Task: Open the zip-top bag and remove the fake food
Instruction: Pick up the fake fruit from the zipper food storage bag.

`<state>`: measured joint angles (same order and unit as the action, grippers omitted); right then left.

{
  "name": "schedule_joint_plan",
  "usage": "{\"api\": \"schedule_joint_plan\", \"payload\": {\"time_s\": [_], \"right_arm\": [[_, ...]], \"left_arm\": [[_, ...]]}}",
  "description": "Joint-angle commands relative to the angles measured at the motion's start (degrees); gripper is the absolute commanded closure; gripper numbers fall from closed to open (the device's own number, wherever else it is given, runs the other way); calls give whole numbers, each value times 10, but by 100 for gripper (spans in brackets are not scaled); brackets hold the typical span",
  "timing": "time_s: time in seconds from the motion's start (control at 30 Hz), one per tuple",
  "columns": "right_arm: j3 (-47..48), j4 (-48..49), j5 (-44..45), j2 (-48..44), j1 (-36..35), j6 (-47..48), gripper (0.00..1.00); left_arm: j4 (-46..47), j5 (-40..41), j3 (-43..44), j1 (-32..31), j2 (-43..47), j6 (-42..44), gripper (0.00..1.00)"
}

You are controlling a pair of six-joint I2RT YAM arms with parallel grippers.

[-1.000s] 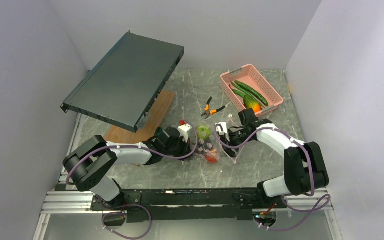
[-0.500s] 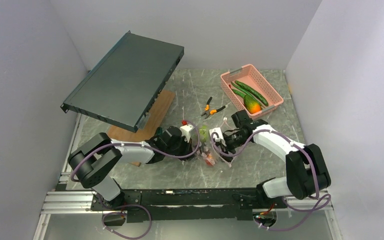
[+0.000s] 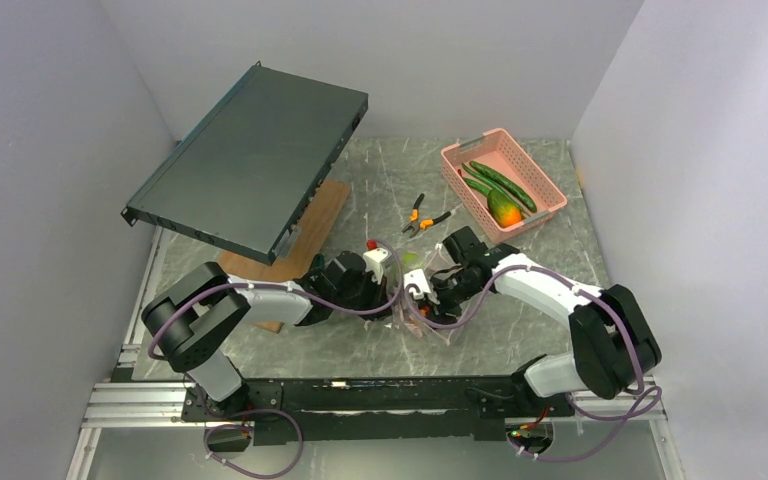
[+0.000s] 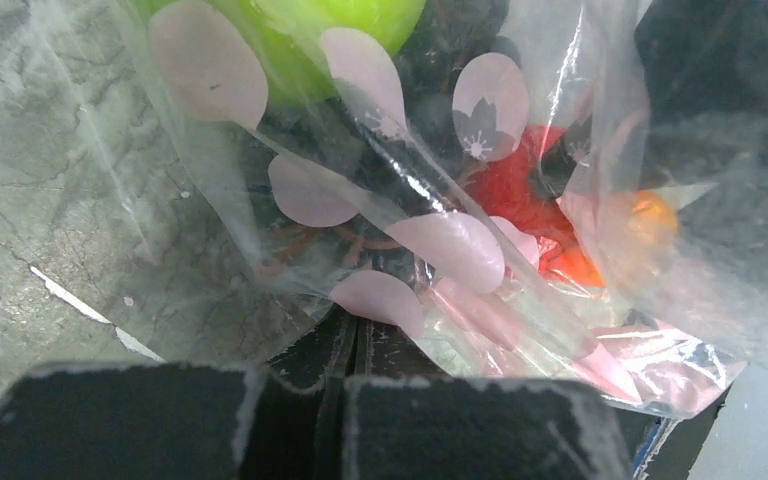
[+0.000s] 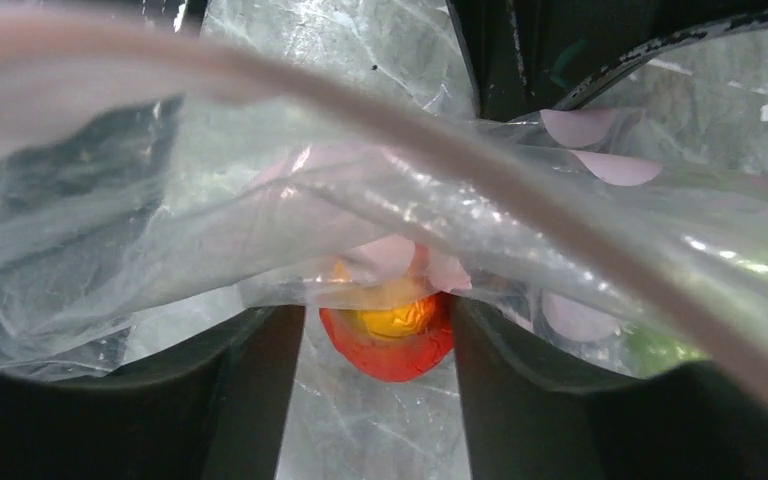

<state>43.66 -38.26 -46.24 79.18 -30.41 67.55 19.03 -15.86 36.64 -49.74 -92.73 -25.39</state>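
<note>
At the centre of the overhead view the two arms meet head-on. The zip-top bag point(image 3: 407, 310) between them is mostly covered by their wrists, and only a scrap of clear film and a glimpse of the green apple point(image 3: 409, 259) show there. The left wrist view is sharper. The left gripper point(image 4: 345, 345), at the bottom edge, has its jaws pressed together with no gap. The bag's petal-printed film runs down into the seam between them, so it looks pinched there, though the very tips are in shadow. Above, through the film, the apple is cut off by the top edge, the grape bunch point(image 4: 450, 70) is only a dark mass, and the red piece point(image 4: 508, 190) sits right of centre. In the right wrist view the pink zip strip point(image 5: 520, 190) sweeps out of focus across the frame. The right gripper point(image 5: 380, 335) has its jaws apart by about the width of the red piece, which fills the gap between them. Crumpled film blurs the contact, so I cannot tell whether it is gripped. At the upper right of the overhead view, cucumbers point(image 3: 500, 181) and the mango point(image 3: 504, 210) lie in the pink basket point(image 3: 538, 168), with the pliers point(image 3: 425, 217) just left of it.
</note>
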Motion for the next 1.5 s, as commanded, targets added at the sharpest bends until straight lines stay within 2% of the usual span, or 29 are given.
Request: {"api": "schedule_joint_plan", "payload": {"time_s": [0.0, 0.13, 0.27, 0.5, 0.77, 1.1, 1.47], "right_arm": [[17, 16, 9, 14, -9, -17, 50], [26, 12, -14, 12, -8, -35, 63], [36, 12, -9, 15, -3, -50, 83], [46, -13, -28, -24, 65, -48, 94], [80, -89, -47, -26, 114, -7, 98], [97, -108, -65, -40, 165, -19, 99], [123, -175, -104, -39, 209, 35, 99]], "left_arm": [[30, -18, 18, 1, 0, -10, 100], [32, -14, 10, 0, 6, -11, 100], [34, -12, -2, 0, 14, -12, 100], [37, 9, -30, 1, 34, -14, 100], [46, 44, -75, 11, 65, -32, 100], [43, 59, -105, 19, 100, -35, 100], [38, 72, -122, 26, 119, -40, 100]]}}
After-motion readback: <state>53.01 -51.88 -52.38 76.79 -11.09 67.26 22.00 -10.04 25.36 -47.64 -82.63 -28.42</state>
